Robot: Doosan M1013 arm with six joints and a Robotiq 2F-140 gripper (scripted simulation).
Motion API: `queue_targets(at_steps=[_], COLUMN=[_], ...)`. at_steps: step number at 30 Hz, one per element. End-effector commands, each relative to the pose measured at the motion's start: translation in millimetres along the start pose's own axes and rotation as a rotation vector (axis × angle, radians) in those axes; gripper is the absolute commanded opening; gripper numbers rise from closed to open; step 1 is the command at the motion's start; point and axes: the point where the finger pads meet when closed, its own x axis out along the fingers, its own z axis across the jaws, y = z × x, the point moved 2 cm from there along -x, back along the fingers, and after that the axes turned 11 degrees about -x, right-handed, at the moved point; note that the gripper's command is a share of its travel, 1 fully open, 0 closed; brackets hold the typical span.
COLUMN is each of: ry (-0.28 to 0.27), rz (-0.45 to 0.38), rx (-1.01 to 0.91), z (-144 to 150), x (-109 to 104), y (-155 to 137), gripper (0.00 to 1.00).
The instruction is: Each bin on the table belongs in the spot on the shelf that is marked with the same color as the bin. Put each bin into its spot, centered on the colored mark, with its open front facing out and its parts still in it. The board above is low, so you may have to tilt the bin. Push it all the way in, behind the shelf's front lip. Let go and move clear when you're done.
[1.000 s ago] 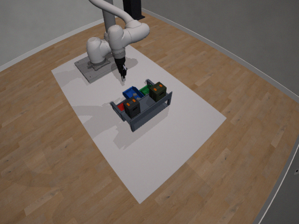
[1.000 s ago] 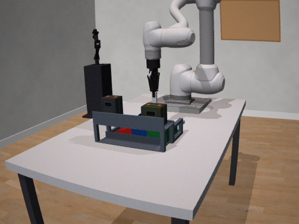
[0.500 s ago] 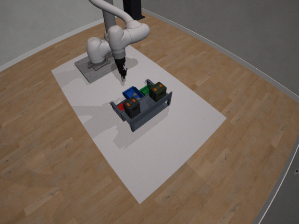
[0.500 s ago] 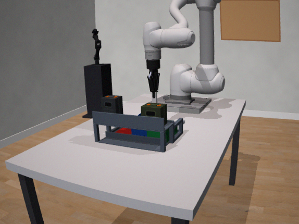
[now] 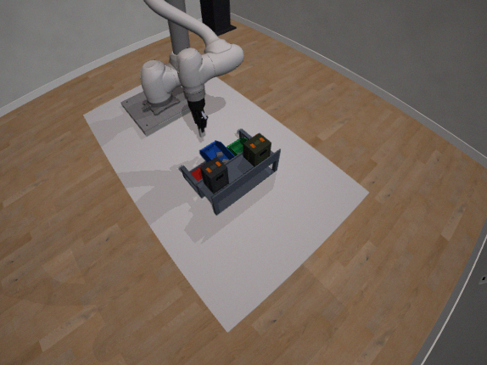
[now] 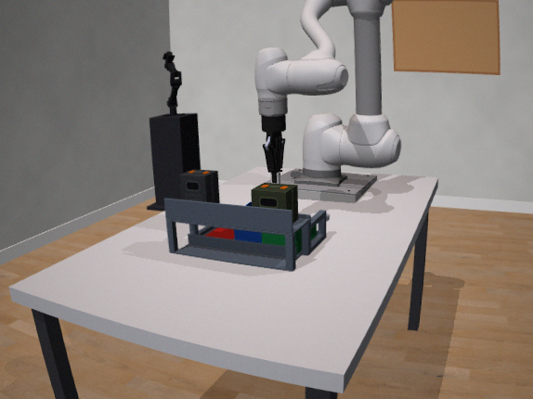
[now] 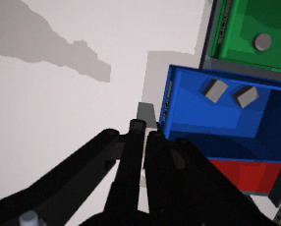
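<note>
The grey shelf (image 5: 231, 174) stands in the middle of the table. The blue bin (image 5: 216, 150) sticks out of the shelf's middle on the robot's side. In the wrist view the blue bin (image 7: 216, 113) holds two grey parts (image 7: 215, 90). The green bin (image 7: 251, 31) sits beside it in the shelf with one round grey part. A red patch (image 7: 251, 174) shows on the bin's other side; I cannot tell if it is a bin or a mark. My gripper (image 7: 143, 114) (image 5: 202, 132) is shut and empty, just outside the blue bin's outer wall, above the table.
Two dark boxes (image 5: 215, 175) (image 5: 257, 148) with orange marks stand on the shelf's top board. Red, blue and green strips (image 6: 247, 236) show through the shelf in the exterior view. The robot's base plate (image 5: 153, 110) lies behind my gripper. A black stand (image 6: 174, 158) is beyond the table.
</note>
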Motion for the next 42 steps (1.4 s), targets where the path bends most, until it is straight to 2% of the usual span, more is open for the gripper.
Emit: queue_targets(at_steps=[1,23,42], ry=[0.0,0.0,0.0], rz=[0.0,0.0,0.0], rx=[0.0,0.0,0.0], z=[0,0,0], x=[9,70,81], y=[0,0,0], gripper=[0.1,0.1,0.1])
